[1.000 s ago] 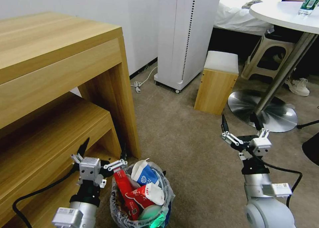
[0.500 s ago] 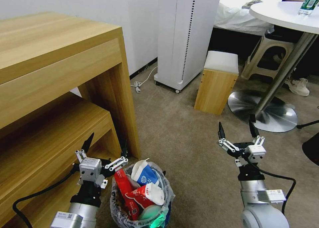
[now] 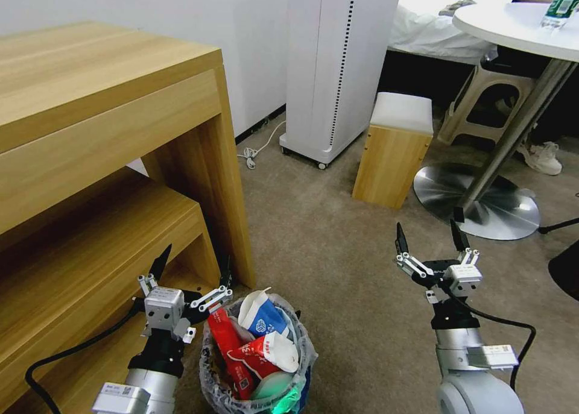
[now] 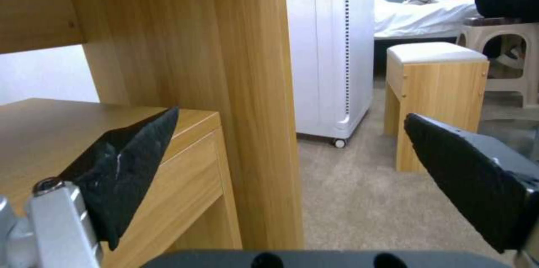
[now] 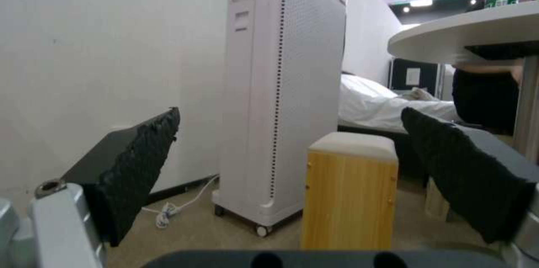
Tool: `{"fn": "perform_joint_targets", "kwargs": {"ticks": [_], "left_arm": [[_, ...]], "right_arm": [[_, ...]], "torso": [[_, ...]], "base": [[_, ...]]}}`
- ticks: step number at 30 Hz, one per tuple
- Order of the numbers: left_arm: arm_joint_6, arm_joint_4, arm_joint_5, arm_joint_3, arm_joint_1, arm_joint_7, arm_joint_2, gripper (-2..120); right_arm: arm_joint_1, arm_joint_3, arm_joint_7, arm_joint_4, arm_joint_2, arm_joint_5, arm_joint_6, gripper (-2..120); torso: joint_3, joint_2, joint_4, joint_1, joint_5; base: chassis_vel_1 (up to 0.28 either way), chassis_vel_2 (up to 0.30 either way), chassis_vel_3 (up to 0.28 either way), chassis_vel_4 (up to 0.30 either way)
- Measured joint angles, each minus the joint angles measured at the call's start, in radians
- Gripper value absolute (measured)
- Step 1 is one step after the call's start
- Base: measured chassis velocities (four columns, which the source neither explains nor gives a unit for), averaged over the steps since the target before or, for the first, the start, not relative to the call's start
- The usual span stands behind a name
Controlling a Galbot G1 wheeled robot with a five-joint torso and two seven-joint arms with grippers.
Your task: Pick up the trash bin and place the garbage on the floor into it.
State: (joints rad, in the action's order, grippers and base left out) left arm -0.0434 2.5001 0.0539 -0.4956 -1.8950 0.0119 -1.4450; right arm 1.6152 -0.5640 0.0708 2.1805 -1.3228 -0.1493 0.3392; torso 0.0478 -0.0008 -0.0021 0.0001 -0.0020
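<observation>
The trash bin [image 3: 211, 382], lined with a crinkled clear bag, stands on the beige carpet floor [image 3: 338, 263] at the bottom of the head view. Garbage fills it: a blue-white paper cup [image 3: 260, 317], a red-white cup [image 3: 268, 351] and a red wrapper [image 3: 226, 341]. My left gripper [image 3: 194, 267] is open just left of the bin's rim, beside the wooden desk leg; nothing lies between its fingers [image 4: 126, 163]. My right gripper [image 3: 429, 238] is open over bare carpet to the right, well away from the bin, its fingers [image 5: 134, 163] empty.
A wooden desk [image 3: 108, 131] with a lower shelf rises on the left. A white tower appliance [image 3: 332, 70] with a cord, a wooden stool [image 3: 395, 152], and a round table with a metal base [image 3: 482, 203] stand farther back. Open carpet lies between bin and stool.
My right gripper has moved slightly lower. The left gripper has shifted slightly. The bin and its contents have not moved.
</observation>
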Motion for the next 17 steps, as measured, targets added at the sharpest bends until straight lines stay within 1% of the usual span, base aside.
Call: {"fn": "perform_joint_targets", "kwargs": {"ticks": [17], "left_arm": [[0.002,0.000,0.000,0.000,0.000,-0.001,0.000,100]], "right_arm": [[-0.001,0.000,-0.001,0.000,0.000,-0.001,-0.001,100]], "torso": [[0.000,0.000,0.0000,0.000,0.0000]], "base": [[0.000,0.000,0.000,0.000]]}}
